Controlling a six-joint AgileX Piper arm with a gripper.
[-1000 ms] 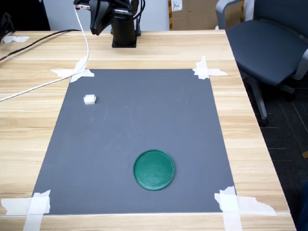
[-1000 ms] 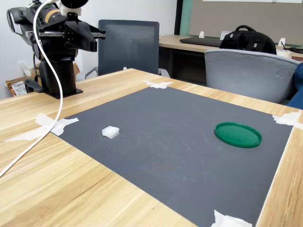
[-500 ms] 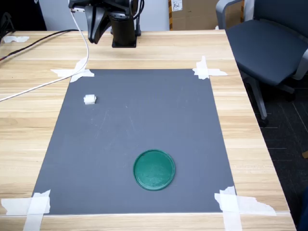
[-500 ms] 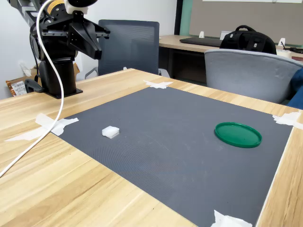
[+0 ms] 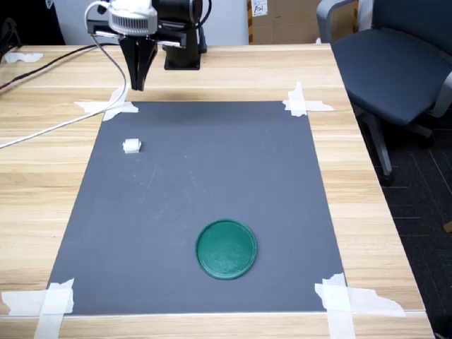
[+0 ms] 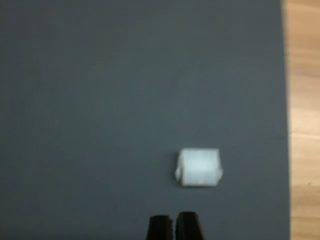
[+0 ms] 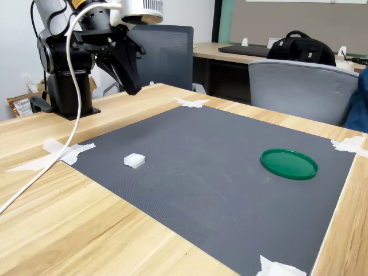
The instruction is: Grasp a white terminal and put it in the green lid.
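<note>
1. In the first exterior view, the tiny white plastic terminal block (image 5: 132, 146) lies alone on the dark grey rectangular mat (image 5: 212, 183), near the corner at the first exterior view's upper left. The flat round dark green plastic lid (image 5: 226, 249) sits well apart from it, toward the mat's near edge. The arm's black two-fingered hand (image 5: 139, 83) hangs over the light wooden tabletop (image 5: 367, 205) just beyond the mat's far edge, fingertips pointing down. Its fingers are pressed close together and hold nothing.

2. In the wrist view, the terminal (image 6: 198, 167) appears as a blurred, roughly square pale block on the mat (image 6: 100, 100). The two dark fingertips (image 6: 174, 227) show at the frame edge nearly touching each other, so the hand must spread before it can straddle the piece.

3. In the second exterior view, the terminal (image 7: 134, 160) looks squat and low, with flat sides; the hand (image 7: 132, 86) is raised well above and behind it. The lid (image 7: 288, 163) lies far off toward the second exterior view's right.

4. Judged by size and material, the block should be very light, stiff and smooth. It would probably skid or tip if nudged off-centre. The likely best hold is across two opposite flat sides, low and centred, with modest squeeze.
</note>
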